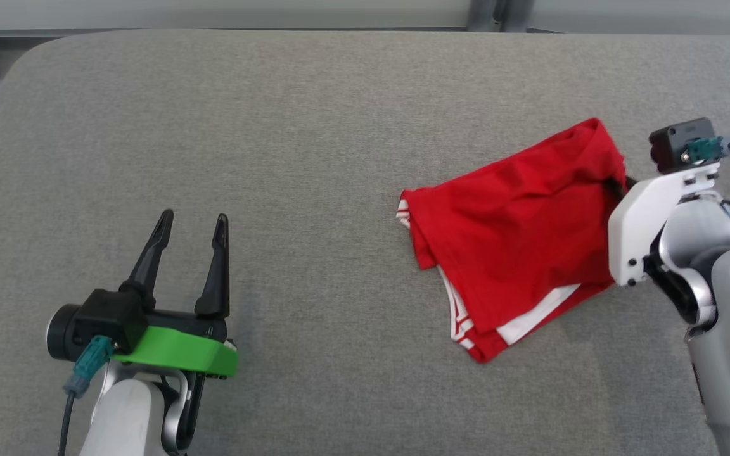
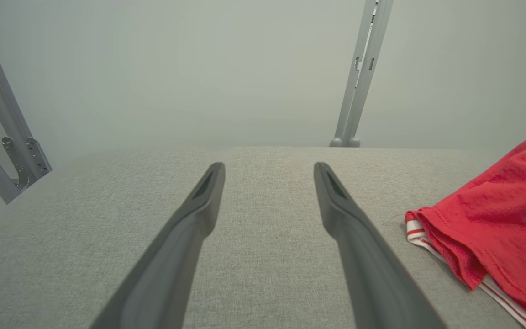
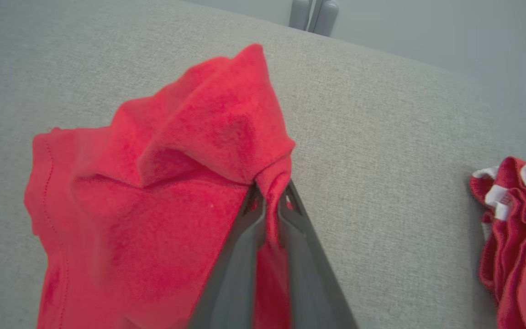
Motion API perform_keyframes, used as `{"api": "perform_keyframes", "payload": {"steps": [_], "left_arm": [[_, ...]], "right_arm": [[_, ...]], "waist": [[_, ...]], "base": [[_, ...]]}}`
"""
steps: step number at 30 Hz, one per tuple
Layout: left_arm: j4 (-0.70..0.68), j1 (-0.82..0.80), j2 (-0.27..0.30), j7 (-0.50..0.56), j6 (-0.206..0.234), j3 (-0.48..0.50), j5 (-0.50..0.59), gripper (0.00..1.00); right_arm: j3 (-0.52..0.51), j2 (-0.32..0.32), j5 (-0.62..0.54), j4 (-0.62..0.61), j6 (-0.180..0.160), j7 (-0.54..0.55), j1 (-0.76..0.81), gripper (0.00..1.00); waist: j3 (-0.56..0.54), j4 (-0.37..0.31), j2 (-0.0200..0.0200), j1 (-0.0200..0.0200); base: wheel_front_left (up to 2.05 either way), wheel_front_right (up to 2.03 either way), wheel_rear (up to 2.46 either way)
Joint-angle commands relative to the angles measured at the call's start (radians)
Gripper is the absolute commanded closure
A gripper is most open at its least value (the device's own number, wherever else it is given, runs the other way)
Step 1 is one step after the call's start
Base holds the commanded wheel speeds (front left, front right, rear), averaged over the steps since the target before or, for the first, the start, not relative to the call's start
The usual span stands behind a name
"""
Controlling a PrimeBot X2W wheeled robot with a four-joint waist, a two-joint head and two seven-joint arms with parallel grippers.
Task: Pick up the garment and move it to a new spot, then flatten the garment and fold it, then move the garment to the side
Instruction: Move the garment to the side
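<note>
Over on the right half of the grey worktop (image 1: 276,126), you've got the red garment (image 1: 517,234) lying rumpled and doubled over itself. White-striped trim pokes out along its left and near edges.

Your right tool (image 3: 270,201) is at the garment's far right corner, coming in from the right side. It's clamped down narrow on the cloth. In the right wrist view you can see a twist of red fabric squeezed between the two dark fingers (image 3: 240,256). The corner just past the tips stands up in a soft peak, and the rest of the garment spreads across the worktop to the left of that grip.

Your left tool (image 1: 193,218) is way off at the lower left, well apart from the garment. Its jaws are spread wide with nothing between them, just bare worktop showing in the gap. From the left wrist view, the garment's striped left edge sits off to that tool's right, not touching it.

Side note: a second bunch of red-and-white cloth (image 3: 514,228) sits further right, past the right tool and apart from the garment you're holding.
</note>
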Motion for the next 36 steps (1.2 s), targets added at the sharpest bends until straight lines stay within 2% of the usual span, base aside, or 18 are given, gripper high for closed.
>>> {"api": "perform_keyframes", "payload": {"steps": [1,7,12,18,26,31,36], "left_arm": [[-0.008,-0.022,-0.004,-0.002,-0.003,-0.001,0.005,0.0],[-0.017,-0.056,-0.005,-0.002,-0.003,-0.009,0.016,0.0],[-0.029,-0.085,0.013,-0.002,-0.003,-0.014,0.026,0.0],[-0.039,-0.133,0.033,-0.001,-0.003,-0.042,0.035,0.0],[-0.038,-0.193,0.06,-0.001,-0.003,-0.096,0.036,0.0],[-0.049,-0.204,0.076,-0.001,-0.003,-0.118,0.034,0.0],[-0.053,-0.216,0.085,-0.001,-0.003,-0.141,0.037,0.0]], "right_arm": [[0.002,-0.019,-0.006,0.0,-0.001,0.008,-0.021,1.0],[0.004,-0.121,0.002,0.001,-0.001,0.029,-0.119,1.0],[0.002,-0.163,0.02,0.017,-0.001,0.035,-0.229,1.0],[-0.008,-0.203,0.026,0.067,-0.001,0.057,-0.348,1.0],[-0.073,-0.274,0.017,0.077,-0.001,0.086,-0.383,1.0],[-0.111,-0.346,-0.002,0.089,-0.001,0.081,-0.401,1.0],[-0.105,-0.402,-0.03,0.126,-0.001,0.055,-0.417,1.0]], "waist": [[0.038,-0.055,0.0,0.0],[0.072,-0.149,0.0,0.0],[0.12,-0.234,0.0,0.0],[0.187,-0.294,0.0,0.0],[0.233,-0.297,0.0,0.0],[0.258,-0.28,0.0,0.0],[0.286,-0.259,0.0,0.0]], "base": [[0.0,0.0,0.0],[0.0,0.0,0.0],[0.0,0.0,0.0],[0.0,0.0,0.0],[0.0,0.0,0.0],[0.0,0.0,0.0],[0.0,0.0,0.0]]}}
